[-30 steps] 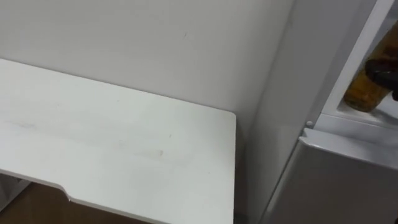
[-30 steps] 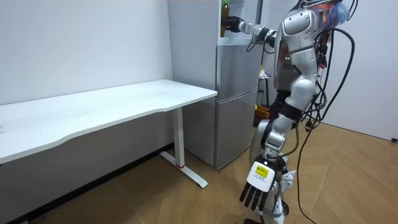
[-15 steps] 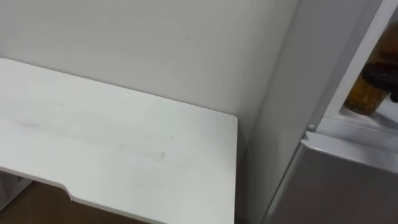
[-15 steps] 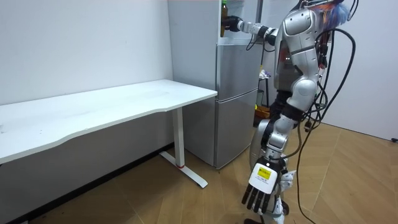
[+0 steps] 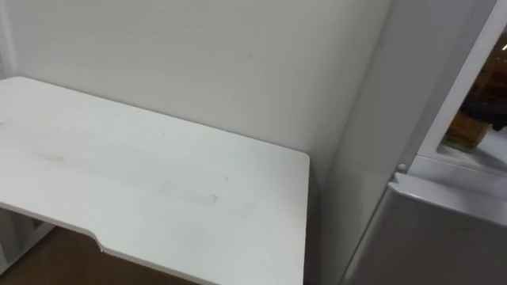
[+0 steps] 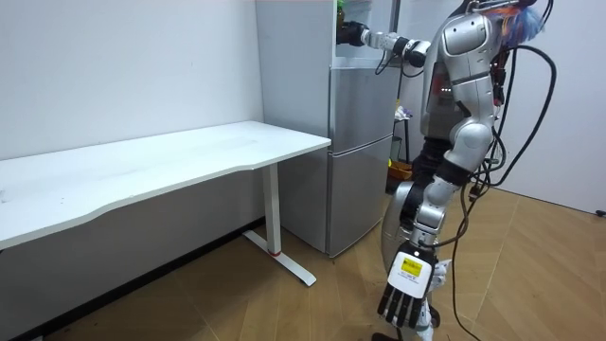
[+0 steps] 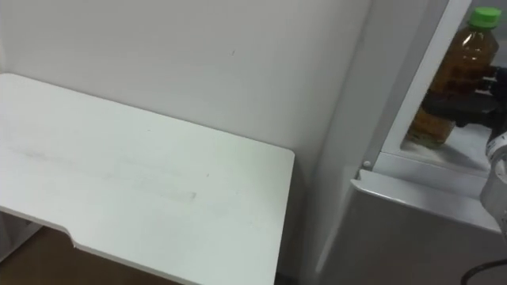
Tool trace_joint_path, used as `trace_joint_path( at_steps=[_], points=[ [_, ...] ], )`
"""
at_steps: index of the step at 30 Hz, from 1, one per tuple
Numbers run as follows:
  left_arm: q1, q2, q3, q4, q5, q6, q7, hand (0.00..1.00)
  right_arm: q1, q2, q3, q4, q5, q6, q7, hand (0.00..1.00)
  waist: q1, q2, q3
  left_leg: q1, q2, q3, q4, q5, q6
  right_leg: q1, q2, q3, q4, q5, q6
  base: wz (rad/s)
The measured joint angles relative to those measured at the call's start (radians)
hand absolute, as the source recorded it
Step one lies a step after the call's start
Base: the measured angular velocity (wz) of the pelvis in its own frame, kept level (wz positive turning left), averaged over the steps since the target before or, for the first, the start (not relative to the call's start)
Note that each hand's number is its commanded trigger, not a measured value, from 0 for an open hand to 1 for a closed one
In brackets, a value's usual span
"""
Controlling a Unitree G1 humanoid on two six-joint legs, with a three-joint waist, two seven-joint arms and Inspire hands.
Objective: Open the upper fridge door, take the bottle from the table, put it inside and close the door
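A bottle [image 7: 450,79] of amber liquid with a green cap stands upright inside the open upper fridge compartment [image 7: 428,154], at its front edge. My right hand [image 7: 478,107] reaches in from the right, its dark fingers curled round the bottle's middle. In the left eye view the bottle [image 5: 466,131] and right hand [image 5: 488,111] sit at the far right edge. The room view has me standing at the fridge [image 6: 360,152] with my right hand [image 6: 352,35] up in the top compartment. My left hand [image 6: 405,295] hangs low beside my leg, fingers relaxed.
A white desk [image 5: 158,190] stands against the wall left of the fridge, with a narrow gap between them. The fridge's lower door [image 7: 412,229] is closed. Wooden floor [image 6: 237,303] lies open in front of the desk.
The eye views have shifted a little up and left as my head moved. My body has leaned slightly to the room view's right, and the hanging left hand swung with it. The right hand stays on the bottle.
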Motion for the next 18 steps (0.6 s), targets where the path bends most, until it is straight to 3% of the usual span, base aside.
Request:
trace_joint_path(
  at_steps=[4, 18],
  points=[
    [-0.001, 0.0, 0.0, 0.0, 0.0, -0.001, -0.004, 0.0, 0.0, 0.0, 0.002, 0.024, -0.002, 0.003, 0.022, 0.0, 0.0, 0.005, 0.0039, 0.004, 0.0, -0.001, -0.003, 0.0, 0.0, 0.004, 0.0, -0.001, 0.0, 0.0, 0.0, 0.0],
    [-0.002, 0.001, 0.0, 0.0, 0.002, -0.004, -0.005, 0.0, -0.001, 0.0, 0.002, 0.038, -0.003, 0.011, 0.035, 0.0, 0.0, 0.001, 0.0013, -0.002, 0.0, -0.001, 0.0, 0.0, 0.0, -0.007, 0.0, -0.001, 0.001, 0.0, 0.0, 0.0]
  ],
)
